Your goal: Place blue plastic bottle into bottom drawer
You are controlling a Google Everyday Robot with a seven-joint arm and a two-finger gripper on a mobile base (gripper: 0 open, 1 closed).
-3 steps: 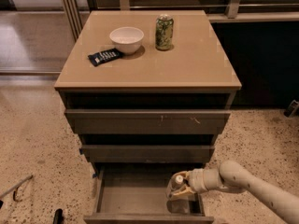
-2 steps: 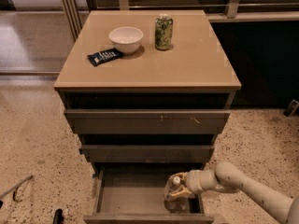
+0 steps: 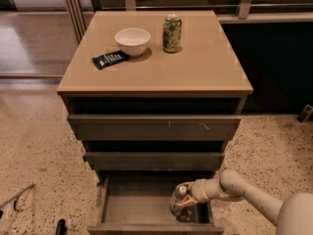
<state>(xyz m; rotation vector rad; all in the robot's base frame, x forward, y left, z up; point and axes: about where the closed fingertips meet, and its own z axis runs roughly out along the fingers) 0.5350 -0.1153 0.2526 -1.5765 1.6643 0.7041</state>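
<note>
The bottom drawer (image 3: 129, 204) stands pulled open at the foot of the cabinet, its grey inside showing. The blue plastic bottle (image 3: 178, 200), clear with a white cap, stands about upright inside the drawer's right part. My gripper (image 3: 184, 199) reaches in from the right on the pale arm and is shut on the bottle just below its cap. The bottle's base sits low in the drawer, at or near the floor; I cannot tell if it touches.
On the cabinet top (image 3: 205, 72) are a white bowl (image 3: 132, 40), a green patterned can (image 3: 171, 33) and a dark snack packet (image 3: 110, 59). The two upper drawers (image 3: 154, 127) are nearly shut. Speckled floor lies on both sides.
My gripper has moved the bottle slightly left and lower into the drawer. Nothing else has moved.
</note>
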